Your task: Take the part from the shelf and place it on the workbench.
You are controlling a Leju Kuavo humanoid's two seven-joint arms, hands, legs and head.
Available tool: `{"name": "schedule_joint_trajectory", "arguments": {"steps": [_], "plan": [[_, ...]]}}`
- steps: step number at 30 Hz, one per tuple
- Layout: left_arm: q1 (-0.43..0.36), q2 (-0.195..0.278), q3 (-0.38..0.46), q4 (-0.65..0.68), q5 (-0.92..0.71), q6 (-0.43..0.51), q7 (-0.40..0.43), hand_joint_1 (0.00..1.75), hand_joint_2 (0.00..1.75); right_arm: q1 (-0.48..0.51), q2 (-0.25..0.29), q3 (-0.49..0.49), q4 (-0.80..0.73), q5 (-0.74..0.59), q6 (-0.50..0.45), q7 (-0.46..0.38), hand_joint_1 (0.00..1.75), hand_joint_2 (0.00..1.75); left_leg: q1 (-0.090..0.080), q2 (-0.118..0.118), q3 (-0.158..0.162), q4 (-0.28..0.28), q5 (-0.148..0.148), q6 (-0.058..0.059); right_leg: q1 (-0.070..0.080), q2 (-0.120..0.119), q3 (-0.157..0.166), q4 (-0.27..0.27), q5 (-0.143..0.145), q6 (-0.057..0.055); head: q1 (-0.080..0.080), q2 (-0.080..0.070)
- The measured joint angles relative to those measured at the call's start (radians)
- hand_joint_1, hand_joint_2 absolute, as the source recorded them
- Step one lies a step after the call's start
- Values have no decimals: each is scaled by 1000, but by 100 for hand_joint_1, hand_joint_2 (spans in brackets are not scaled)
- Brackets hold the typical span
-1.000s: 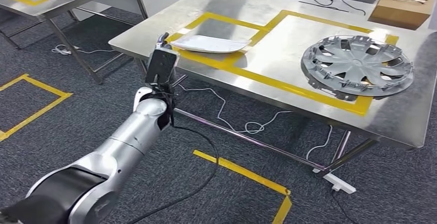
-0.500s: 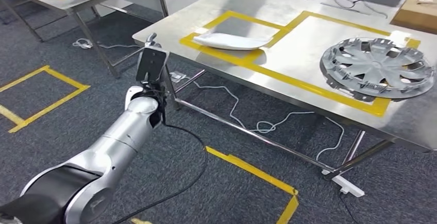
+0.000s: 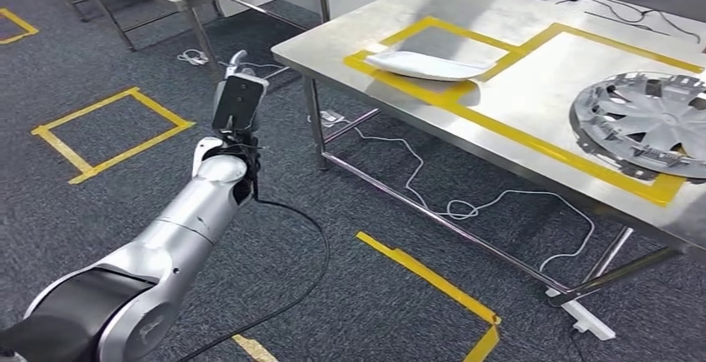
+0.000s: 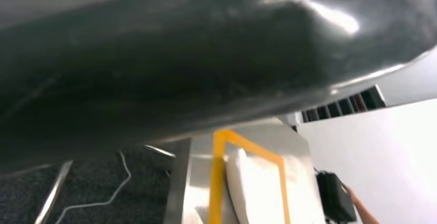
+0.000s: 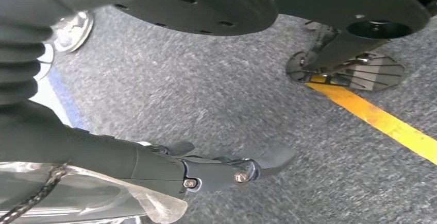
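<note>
**Kid:** What changed just now?

**Helper:** The robot's whole view slid. The bench (image 3: 533, 54) sits further to the right of the picture than it did a moment ago. So the robot turned; the things did not move.

**Kid:** Where is the part?

**Helper:** A white part (image 3: 429, 66) lies flat on the bench, inside a square of yellow tape (image 3: 533, 131). A wheel cover (image 3: 645, 125) lies on the bench too, well apart from it. I can't say which one the task means.

**Kid:** What is the left hand (image 3: 239, 100) doing?

**Helper:** It is still held up, off the bench, near the bench's corner. I see only its back, and something dark and shiny blocks the wrist camera. I cannot tell if it is spread or holding a thing.

**Kid:** And the right hand (image 5: 206, 170)?

**Helper:** It hangs low over the floor (image 5: 247, 90). Its fingers are stretched out with nothing in them.

**Kid:** So what does the turn mean?

**Helper:** I think the robot is turning away from the bench. Maybe it is off to the shelf, or this drop is done.
</note>
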Motion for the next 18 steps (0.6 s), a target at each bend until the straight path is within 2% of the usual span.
{"name": "schedule_joint_trajectory", "arguments": {"steps": [2, 3, 4, 5, 6, 7, 8, 9, 10, 11, 13, 14, 15, 16, 17, 18], "plan": [[3, 4, 0, 0, -6, 3, 1, 0, 0, -1, 0, 0, 0, 0, 2, 0, 0, 175, -2, -18, -5, -5, 4, 14, 1, -18, -1, 0, -1, 9, 2, 0], [5, 6, 1, 0, -10, 5, 1, 0, 0, -2, 0, 0, 0, 0, 3, 0, 0, 175, 0, -29, -7, -7, 8, 21, 0, -12, -4, 4, -9, 14, 2, 0], [6, 8, 1, 0, -15, 7, 2, 0, 0, -3, 0, 0, 0, 0, 4, -1, 0, 175, 2, -39, -9, -9, 12, 27, -2, 7, -14, 25, -26, 18, 4, 0], [7, 8, 1, 0, -18, 8, 2, 0, 0, -3, 0, 0, 0, 1, 4, -2, 0, 175, 4, -49, -10, -11, 15, 33, -4, 34, -34, 68, -54, 21, 5, 0], [9, 9, 1, 0, -19, 8, 2, 0, 0, -3, 0, 0, 0, 1, 5, -2, 0, 175, 5, -59, -13, -11, 18, 37, -5, 61, -63, 131, -87, 23, 7, 0], [12, 10, 1, 0, -20, 9, 2, 0, 0, -2, 0, 0, 0, 1, 5, -2, 0, 175, 4, -71, -16, -10, 19, 40, -5, 78, -96, 204, -118, 23, 8, 0], [17, 12, 2, 0, -21, 9, 2, 0, 0, -2, 0, 0, 0, 0, 5, -3, 0, 175, 3, -82, -17, -10, 21, 41, -4, 85, -125, 263, -136, 22, 8, 0], [21, 14, 2, 0, -21, 9, 2, 0, 0, -3, 0, 0, 0, 0, 6, -4, 0, 175, 3, -94, -19, -10, 22, 42, -4, 88, -141, 292, -137, 21, 8, 0], [24, 17, 3, 1, -22, 8, 2, 0, 0, -4, 0, 0, 0, 0, 6, -5, 0, 175, 2, -106, -19, -9, 22, 42, -4, 90, -138, 283, -118, 20, 8, 0], [25, 20, 4, 1, -24, 8, 2, 0, 0, -6, 0, 0, 0, 1, 6, -6, 0, 175, 2, -118, -19, -8, 23, 41, -5, 96, -117, 236, -84, 17, 8, 0], [25, 24, 7, 1, -28, 8, 2, 0, 0, -8, 0, 0, 0, 3, 8, -9, 0, 175, 2, -141, -21, -5, 24, 37, -8, 133, -54, 102, -19, 10, 8, 0], [25, 26, 8, 0, -31, 7, 3, 0, 0, -7, 0, 0, 0, 4, 9, -11, 0, 175, 2, -152, -25, -3, 26, 33, -10, 151, -28, 50, -4, 8, 7, 0], [25, 28, 11, 1, -35, 5, 3, 0, 0, -8, 0, 0, 0, 5, 9, -14, 0, 175, 4, -162, -31, -2, 29, 27, -11, 164, -14, 23, -2, 6, 7, 0], [25, 31, 14, 0, -39, 3, 4, 0, 0, -9, 0, 0, 0, 6, 10, -17, 0, 175, 5, -172, -37, -2, 33, 19, -11, 166, -9, 15, -6, 5, 7, 0], [26, 35, 17, 0, -43, 1, 5, 0, 0, -10, 0, 0, 0, 7, 10, -19, 0, 175, 8, -183, -41, -4, 38, 12, -10, 156, -7, 9, -5, 3, 6, 0], [27, 41, 21, 0, -47, 0, 5, 0, 0, -12, 2, 0, 0, 8, 10, -20, 0, 175, 9, -184, -44, -3, 38, 7, -10, 146, -6, 6, -2, -1, 6, 0]]}}
